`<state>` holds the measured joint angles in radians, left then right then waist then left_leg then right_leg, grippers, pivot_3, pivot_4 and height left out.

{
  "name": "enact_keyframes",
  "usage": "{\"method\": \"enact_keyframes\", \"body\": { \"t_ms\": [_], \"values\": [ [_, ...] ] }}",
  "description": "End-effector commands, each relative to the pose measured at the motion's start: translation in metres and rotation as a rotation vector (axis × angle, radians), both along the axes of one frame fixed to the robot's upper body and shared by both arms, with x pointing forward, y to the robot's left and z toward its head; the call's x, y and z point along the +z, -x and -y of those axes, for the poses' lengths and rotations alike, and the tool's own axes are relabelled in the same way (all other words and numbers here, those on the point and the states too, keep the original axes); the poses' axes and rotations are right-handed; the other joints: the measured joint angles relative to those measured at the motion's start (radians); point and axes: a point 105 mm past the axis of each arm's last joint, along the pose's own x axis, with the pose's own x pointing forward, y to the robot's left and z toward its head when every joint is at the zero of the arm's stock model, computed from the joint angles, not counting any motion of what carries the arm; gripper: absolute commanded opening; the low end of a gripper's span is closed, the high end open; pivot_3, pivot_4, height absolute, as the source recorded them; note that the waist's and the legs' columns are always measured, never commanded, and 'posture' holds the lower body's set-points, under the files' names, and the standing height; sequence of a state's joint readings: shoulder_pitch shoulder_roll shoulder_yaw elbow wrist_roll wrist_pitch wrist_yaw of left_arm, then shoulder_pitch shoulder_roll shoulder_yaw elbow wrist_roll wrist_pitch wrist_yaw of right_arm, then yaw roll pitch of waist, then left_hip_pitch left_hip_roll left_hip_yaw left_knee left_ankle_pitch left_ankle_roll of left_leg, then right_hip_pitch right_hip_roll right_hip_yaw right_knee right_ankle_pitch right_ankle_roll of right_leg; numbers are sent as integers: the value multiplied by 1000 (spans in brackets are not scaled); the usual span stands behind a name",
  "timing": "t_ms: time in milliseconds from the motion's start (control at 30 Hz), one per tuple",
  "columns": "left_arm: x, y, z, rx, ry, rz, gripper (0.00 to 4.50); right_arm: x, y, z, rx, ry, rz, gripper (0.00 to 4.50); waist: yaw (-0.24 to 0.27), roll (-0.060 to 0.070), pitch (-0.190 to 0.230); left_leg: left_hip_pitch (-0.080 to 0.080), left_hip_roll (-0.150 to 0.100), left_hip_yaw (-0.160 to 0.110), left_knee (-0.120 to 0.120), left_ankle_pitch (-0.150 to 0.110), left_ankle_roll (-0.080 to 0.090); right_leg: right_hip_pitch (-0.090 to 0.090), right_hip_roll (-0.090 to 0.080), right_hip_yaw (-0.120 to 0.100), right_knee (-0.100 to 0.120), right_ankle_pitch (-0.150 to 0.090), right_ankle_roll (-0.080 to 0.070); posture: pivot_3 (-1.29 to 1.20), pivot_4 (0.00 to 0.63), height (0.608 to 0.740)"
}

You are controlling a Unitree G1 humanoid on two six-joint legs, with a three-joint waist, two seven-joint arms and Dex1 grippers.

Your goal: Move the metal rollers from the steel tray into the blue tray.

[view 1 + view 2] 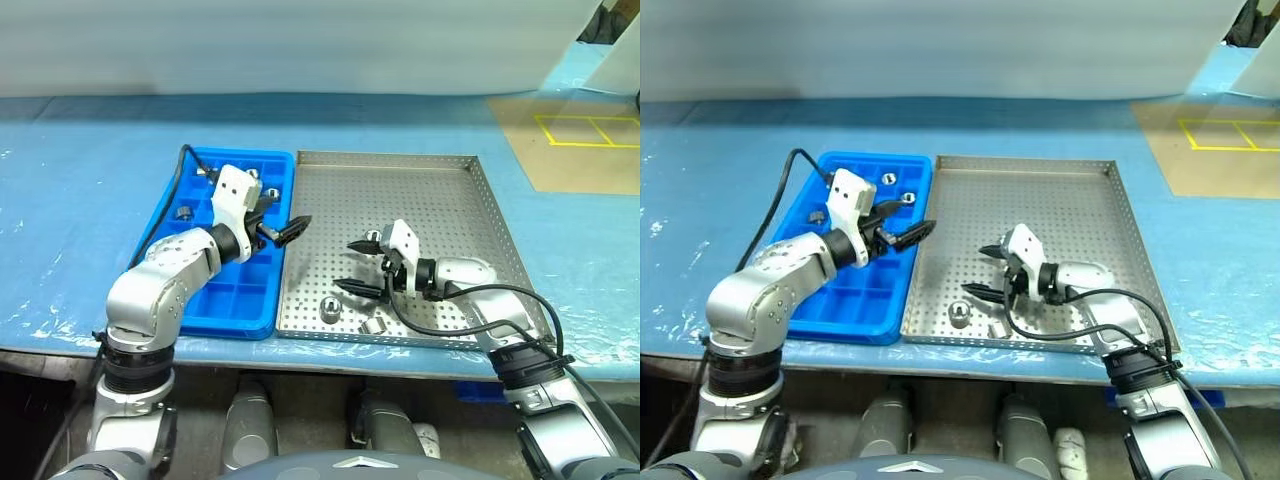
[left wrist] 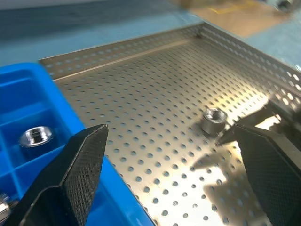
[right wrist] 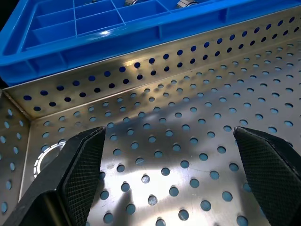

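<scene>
The small shiny silver metal rollers are split between the two trays: in the large square perforated steel tray one roller stands near the front rim, another lies just right of it, and a third sits mid-tray close to the right gripper's far finger; a few more already rest in far compartments of the bright blue plastic compartment tray, for instance one at its left side. The blue tray lies just left of the steel tray, rims side by side, both on the pale blue covered worktop. The left gripper hangs over the seam between the trays, fingers spread and empty, pointing right toward the steel tray. The right gripper hovers low over the steel tray's near-left part, also spread wide and holding nothing. The transfer looks partly done, with a fresh pick now due. Next, one gripper should descend over a remaining roller, straddle it squarely, and close without nudging it away.
</scene>
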<state>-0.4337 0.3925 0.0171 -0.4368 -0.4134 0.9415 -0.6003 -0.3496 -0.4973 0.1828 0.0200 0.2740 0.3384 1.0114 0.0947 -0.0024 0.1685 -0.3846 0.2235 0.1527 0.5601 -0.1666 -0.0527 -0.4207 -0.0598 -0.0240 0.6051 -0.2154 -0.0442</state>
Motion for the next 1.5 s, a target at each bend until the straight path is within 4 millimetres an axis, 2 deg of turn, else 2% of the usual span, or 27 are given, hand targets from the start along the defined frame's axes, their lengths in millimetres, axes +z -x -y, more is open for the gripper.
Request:
{"method": "enact_keyframes", "body": {
  "t_ms": [33, 233, 333, 500, 967, 1233, 1500],
  "values": [
    [7, 13, 16, -182, -37, 50, 4487, 16, 5, 5, 21, -23, 24, 4500, 0, 0, 0, 0, 0, 0, 0, 0, 0, 0, 0, 0, 0, 0, 0, 11, 150, 740],
    [-7, 27, 29, -429, -194, 74, 4487, 22, 13, 15, 46, 5, 1, 4500, -2, 0, 0, 1, 0, 1, 0, 1, -1, 0, 0, 1, 1, 0, 0, -4, 150, 740],
    [-9, 30, 35, -525, -220, 78, 4487, 25, 20, 20, 69, 26, -10, 4500, -2, 1, 0, 1, 0, 1, 0, 1, -1, 0, 0, 1, 1, 0, 0, -31, 150, 740],
    [-20, 26, 36, -603, -307, 115, 4487, 28, 29, 26, 93, 66, -3, 4500, -6, 1, 0, 2, 0, 1, 0, 2, -3, 0, 0, 2, 1, 0, 0, -61, 150, 740],
    [-44, 33, 53, -901, -468, 195, 4487, 30, 53, 35, 133, 110, -26, 4500, -29, 2, -1, 3, 0, 2, 1, 1, -2, 1, 0, 2, 2, 0, 0, -134, 150, 740],
    [-60, 32, 48, -975, -559, 155, 4487, 32, 54, 40, 118, 121, -19, 4500, -30, 2, -1, 5, 0, 2, 1, 1, -2, 3, 0, 3, 3, 0, 0, -157, 150, 740],
    [-71, 27, 51, -989, -611, 129, 4487, 30, 56, 37, 115, 108, -33, 4500, -29, 2, -1, 5, 0, 2, 1, 1, -1, 3, 0, 3, 3, 0, 0, -155, 150, 740]
  ]
}}
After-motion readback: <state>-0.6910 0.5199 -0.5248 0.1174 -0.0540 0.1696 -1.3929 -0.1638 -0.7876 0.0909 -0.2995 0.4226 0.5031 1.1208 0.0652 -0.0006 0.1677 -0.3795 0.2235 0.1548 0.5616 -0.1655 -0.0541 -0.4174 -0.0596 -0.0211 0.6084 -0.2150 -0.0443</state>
